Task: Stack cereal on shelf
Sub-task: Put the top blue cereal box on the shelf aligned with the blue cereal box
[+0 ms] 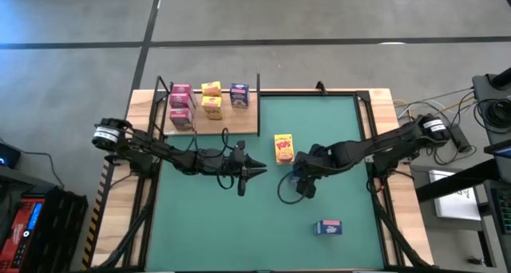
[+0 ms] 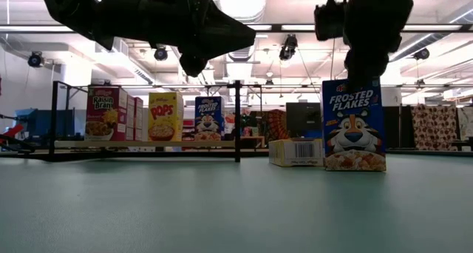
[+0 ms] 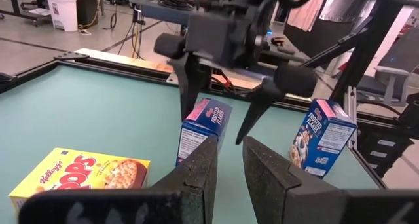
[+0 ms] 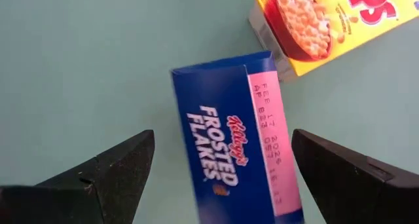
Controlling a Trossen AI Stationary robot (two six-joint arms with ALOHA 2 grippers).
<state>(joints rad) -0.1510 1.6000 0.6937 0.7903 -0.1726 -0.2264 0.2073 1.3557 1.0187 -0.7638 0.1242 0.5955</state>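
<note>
The upright blue rectangular cardboard Frosted Flakes box [image 4: 232, 142], mid-worktop beside the flat yellow Pops box [image 1: 283, 148], looks light and crushable, so the right gripper [image 4: 222, 175], fingers wide apart above it, should pinch its broad faces gently.

A green mat [image 1: 239, 225] covers the wooden table [image 1: 407, 225]; a white bin [image 3: 63, 8] stands beyond.

Right tool [image 4: 222, 178] spread wide above blue Frosted Flakes box [image 4: 226, 139]; yellow Pops box [image 4: 327, 21] near.
</note>
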